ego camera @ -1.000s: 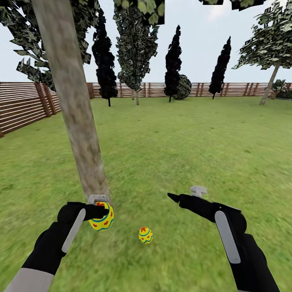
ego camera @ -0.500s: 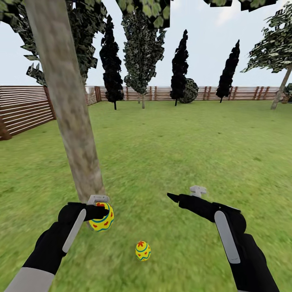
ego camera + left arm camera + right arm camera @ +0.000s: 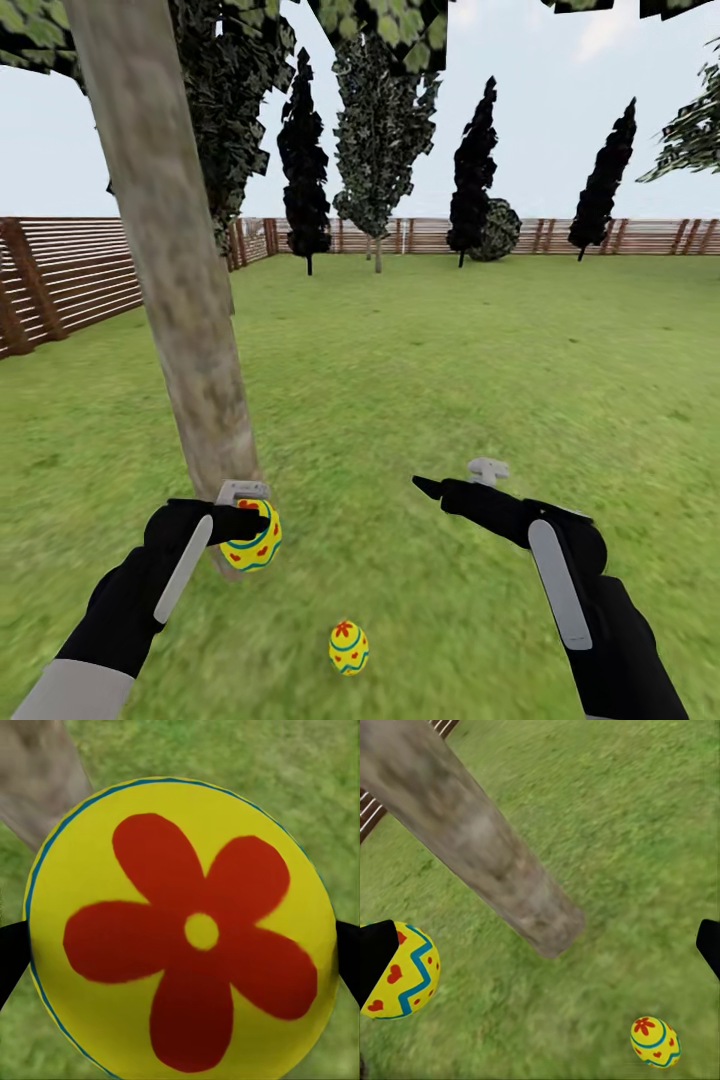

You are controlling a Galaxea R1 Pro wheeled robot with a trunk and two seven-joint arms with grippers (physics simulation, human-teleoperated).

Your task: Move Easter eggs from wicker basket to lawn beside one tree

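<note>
My left gripper (image 3: pixel 248 520) is shut on a yellow Easter egg (image 3: pixel 251 540) with red marks and blue-green zigzags, held just above the lawn (image 3: pixel 430 380) right in front of the tree's thick grey-brown trunk (image 3: pixel 175 260). In the left wrist view this egg (image 3: pixel 187 930) shows a big red flower between the black fingers (image 3: pixel 10 956). A second egg (image 3: pixel 348 647) lies on the grass near the trunk's foot, between my arms. My right gripper (image 3: pixel 455 478) hangs open and empty; its wrist view shows the trunk (image 3: pixel 472 832), the held egg (image 3: pixel 401 971) and the lying egg (image 3: pixel 655 1041). The wicker basket is out of view.
A brown slat fence (image 3: pixel 70 275) runs along the left and the far side. Dark cypress-like trees (image 3: pixel 305 170) and a round bush (image 3: pixel 497 230) stand by the far fence. Open grass stretches ahead and to the right.
The whole view has shifted: trunk, far trees and fence slid right, and the egg on the grass sits lower in the picture. Both grippers hold the same pose, the left still gripping its egg.
</note>
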